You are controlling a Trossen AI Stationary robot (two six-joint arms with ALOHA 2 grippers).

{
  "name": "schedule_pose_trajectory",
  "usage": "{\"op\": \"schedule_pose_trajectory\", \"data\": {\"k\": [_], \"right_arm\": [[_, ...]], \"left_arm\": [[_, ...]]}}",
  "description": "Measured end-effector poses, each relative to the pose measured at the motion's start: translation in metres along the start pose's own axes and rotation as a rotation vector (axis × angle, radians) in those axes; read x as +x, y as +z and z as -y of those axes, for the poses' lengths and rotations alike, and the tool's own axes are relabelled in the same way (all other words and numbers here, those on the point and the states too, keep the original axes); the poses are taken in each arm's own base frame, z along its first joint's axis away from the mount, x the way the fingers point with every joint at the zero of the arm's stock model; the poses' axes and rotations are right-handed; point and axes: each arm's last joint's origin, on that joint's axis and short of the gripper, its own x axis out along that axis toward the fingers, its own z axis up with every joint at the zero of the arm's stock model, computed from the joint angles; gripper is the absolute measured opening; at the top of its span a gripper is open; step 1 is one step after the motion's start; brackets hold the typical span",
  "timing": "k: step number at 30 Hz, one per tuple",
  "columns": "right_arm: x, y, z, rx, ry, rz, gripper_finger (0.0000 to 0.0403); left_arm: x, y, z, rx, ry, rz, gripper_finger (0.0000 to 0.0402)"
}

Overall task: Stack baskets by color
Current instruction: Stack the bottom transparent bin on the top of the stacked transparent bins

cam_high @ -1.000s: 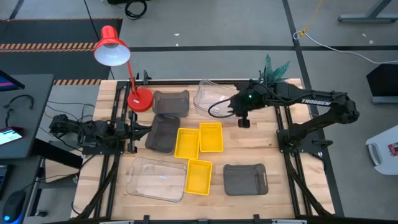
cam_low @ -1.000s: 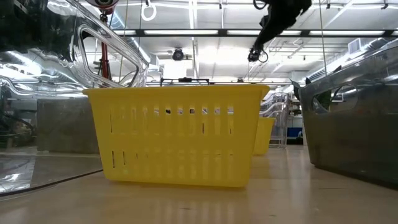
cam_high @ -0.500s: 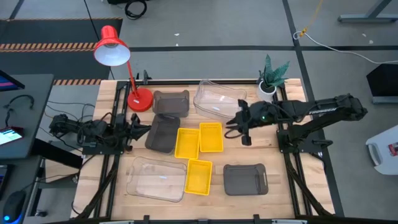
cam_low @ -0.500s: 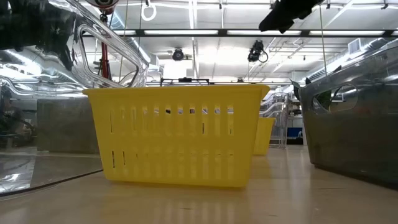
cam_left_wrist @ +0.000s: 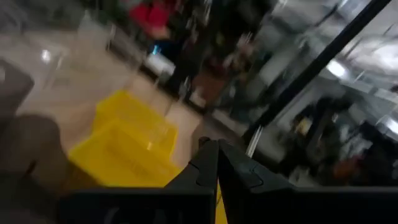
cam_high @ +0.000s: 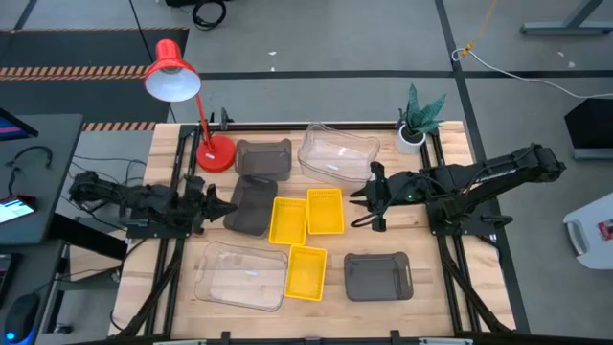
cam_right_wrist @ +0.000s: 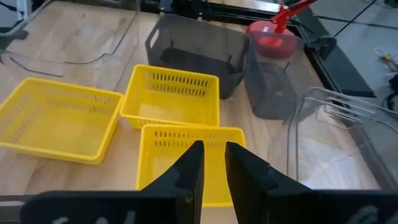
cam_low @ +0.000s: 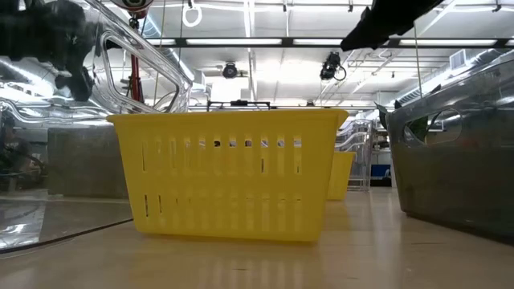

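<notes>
Three yellow baskets [cam_high: 287, 220] [cam_high: 324, 211] [cam_high: 306, 272] lie in the table's middle. Dark grey baskets sit at the far left [cam_high: 262, 157], left of the yellow ones [cam_high: 251, 203], and near right [cam_high: 377, 276]. Clear baskets rest at the far middle [cam_high: 337, 153] and near left [cam_high: 241, 274]. My left gripper [cam_high: 222, 205] is shut and points level above the left edge of the middle dark grey basket. My right gripper [cam_high: 369, 203] hangs open above the table, right of the far yellow basket [cam_right_wrist: 173, 98], slanting down with nothing between its fingers [cam_right_wrist: 186, 171]. My left gripper's shut fingertips [cam_left_wrist: 217, 163] stand high above the left edge [cam_high: 231, 205] of the middle dark grey basket, coming level from the table's left.
A red desk lamp [cam_high: 172, 72] stands on its base [cam_high: 215, 153] at the far left. A small potted plant [cam_high: 414, 125] is at the far right corner. Bare wood lies between the yellow baskets and the right edge.
My right gripper has drawn away from the far clear basket toward the table's near edge and sunk lower. The clear basket has stayed at the far middle. My left gripper has rolled about its own axis in place.
</notes>
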Motion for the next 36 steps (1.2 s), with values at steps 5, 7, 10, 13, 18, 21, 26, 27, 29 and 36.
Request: {"op": "schedule_pose_trajectory", "data": {"k": [5, 7, 10, 13, 18, 21, 26, 27, 29, 36], "right_arm": [[-0.005, -0.002, 0.002, 0.010, -0.047, -0.011, 0.0070], [-0.007, -0.003, 0.004, 0.016, -0.075, -0.017, 0.0070], [-0.010, -0.004, 0.006, 0.014, -0.114, -0.029, 0.0070], [-0.015, -0.005, 0.008, 0.009, -0.147, -0.027, 0.0071], [-0.024, -0.004, 0.011, -0.014, -0.166, -0.008, 0.0071], [-0.029, -0.004, 0.012, -0.010, -0.170, 0.002, 0.0071], [-0.029, -0.012, 0.012, -0.001, -0.178, 0.034, 0.0071], [-0.028, -0.015, 0.012, -0.002, -0.186, 0.042, 0.0071], [-0.025, -0.022, 0.012, -0.006, -0.199, 0.047, 0.0071], [-0.024, -0.028, 0.012, -0.044, -0.202, 0.059, 0.0071]], "left_arm": [[0.014, 0.004, 0.013, 0.016, -0.005, -0.157, 0.0017], [0.021, 0.004, 0.016, 0.015, 0.012, -0.233, 0.0022], [0.028, 0.006, 0.022, -0.016, 0.084, -0.348, 0.0026], [0.036, 0.012, 0.032, -0.026, 0.162, -0.451, 0.0025], [0.053, 0.021, 0.058, 0.025, 0.197, -0.571, 0.0018], [0.059, 0.021, 0.072, 0.043, 0.193, -0.641, 0.0016], [0.065, 0.022, 0.093, -0.027, 0.193, -0.713, 0.0016], [0.066, 0.023, 0.096, -0.044, 0.204, -0.726, 0.0016], [0.067, 0.023, 0.103, -0.074, 0.232, -0.755, 0.0015], [0.067, 0.009, 0.116, -0.086, 0.290, -0.855, 0.0015]]}}
